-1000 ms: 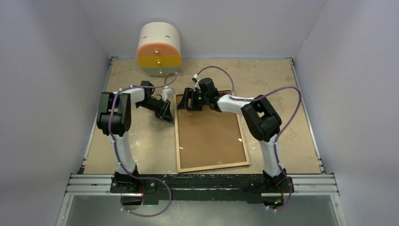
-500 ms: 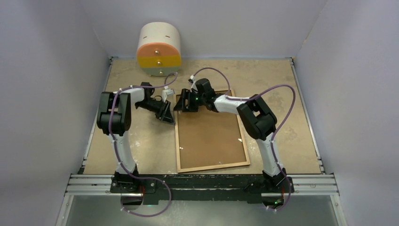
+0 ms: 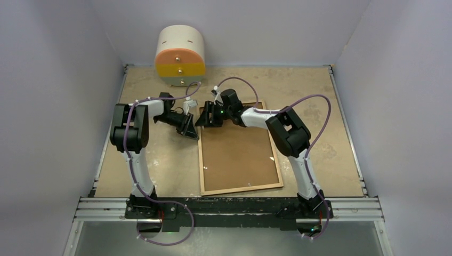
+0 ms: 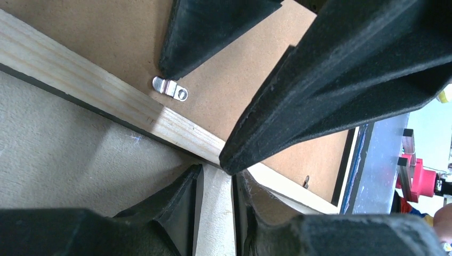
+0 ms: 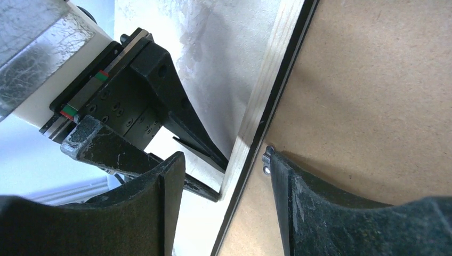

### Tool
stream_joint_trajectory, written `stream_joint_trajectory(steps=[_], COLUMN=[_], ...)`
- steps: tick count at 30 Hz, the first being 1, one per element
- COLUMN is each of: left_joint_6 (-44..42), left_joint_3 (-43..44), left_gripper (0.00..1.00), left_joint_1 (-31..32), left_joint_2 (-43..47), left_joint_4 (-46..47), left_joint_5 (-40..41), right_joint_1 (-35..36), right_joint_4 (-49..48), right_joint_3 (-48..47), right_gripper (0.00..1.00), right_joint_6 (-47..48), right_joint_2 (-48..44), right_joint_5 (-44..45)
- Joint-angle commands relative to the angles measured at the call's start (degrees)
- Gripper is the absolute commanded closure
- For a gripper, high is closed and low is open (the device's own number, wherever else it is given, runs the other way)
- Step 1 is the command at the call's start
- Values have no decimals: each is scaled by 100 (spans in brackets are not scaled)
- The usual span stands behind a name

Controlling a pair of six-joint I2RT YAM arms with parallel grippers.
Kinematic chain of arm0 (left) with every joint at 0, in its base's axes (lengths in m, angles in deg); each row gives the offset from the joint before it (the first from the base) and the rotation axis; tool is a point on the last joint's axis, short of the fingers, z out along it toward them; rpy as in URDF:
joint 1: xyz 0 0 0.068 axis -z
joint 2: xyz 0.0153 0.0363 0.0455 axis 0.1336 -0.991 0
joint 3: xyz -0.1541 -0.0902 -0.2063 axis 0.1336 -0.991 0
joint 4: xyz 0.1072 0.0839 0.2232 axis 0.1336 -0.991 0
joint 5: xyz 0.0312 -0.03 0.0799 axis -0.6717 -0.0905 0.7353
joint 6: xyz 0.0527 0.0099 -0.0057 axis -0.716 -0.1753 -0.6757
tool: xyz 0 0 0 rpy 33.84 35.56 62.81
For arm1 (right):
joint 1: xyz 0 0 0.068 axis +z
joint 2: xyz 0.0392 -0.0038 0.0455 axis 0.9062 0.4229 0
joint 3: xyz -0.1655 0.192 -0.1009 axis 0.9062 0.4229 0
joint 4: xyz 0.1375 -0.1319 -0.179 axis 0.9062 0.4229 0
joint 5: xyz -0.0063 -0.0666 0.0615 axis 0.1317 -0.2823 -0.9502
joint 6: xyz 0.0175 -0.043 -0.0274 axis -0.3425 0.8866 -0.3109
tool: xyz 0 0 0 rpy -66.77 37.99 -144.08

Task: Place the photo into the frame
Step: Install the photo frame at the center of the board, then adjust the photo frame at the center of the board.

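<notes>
The frame (image 3: 242,189) lies back-up on the table (image 3: 160,165), its pale wooden rim around a brown backing board (image 3: 240,154). Close to its far left corner, the left rim runs straight between the jaws of the right gripper (image 5: 225,160). Those jaws stand well open astride the rim without closing on it. One finger is out over the table, the other over the board, its tip just beside a small metal clip (image 4: 170,88) set near the rim. The left gripper (image 4: 216,173) faces them from the outer side, its jaws only a little apart, a sliver of pale surface showing between them and their tips right at the rim's outer edge. Well beyond both pairs of jaws, by the far wall, sits a rounded white drawer box (image 3: 179,56) with an orange and yellow front
</notes>
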Motion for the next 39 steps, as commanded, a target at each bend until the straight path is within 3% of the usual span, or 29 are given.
stream_joint_trajectory(steps=[1,12,21,24,27,33,39], left_joint_6=[21,-24,-159,-334,-478,-885,-1123], left_joint_3=[-96,-110,-8,101,160,-226,-1252], left_gripper=[72,73,72,70,68,60,59], left_joint_1=[-20,-19,-28,-41,-99,-41,792], left_joint_2=[-68,-49,46,194,463,1220,1811], left_joint_4=[400,423,220,-58,-203,-146,267], left_joint_5=[379,511,484,508,661,1322,2404], right_joint_1=[81,91,35,-160,-507,-1678,-2648], right_joint_4=[-18,-65,220,332,392,471,1007], right_joint_3=[-197,-273,-415,-460,-232,1341,2611], right_gripper=[38,42,40,35,25,3,1], right_joint_6=[-55,-155,-110,-34,33,46,53], right_joint_2=[135,242,103,-147,-628,-2131,-3084], right_joint_5=[-272,-509,-570,-481,-269,629,2208])
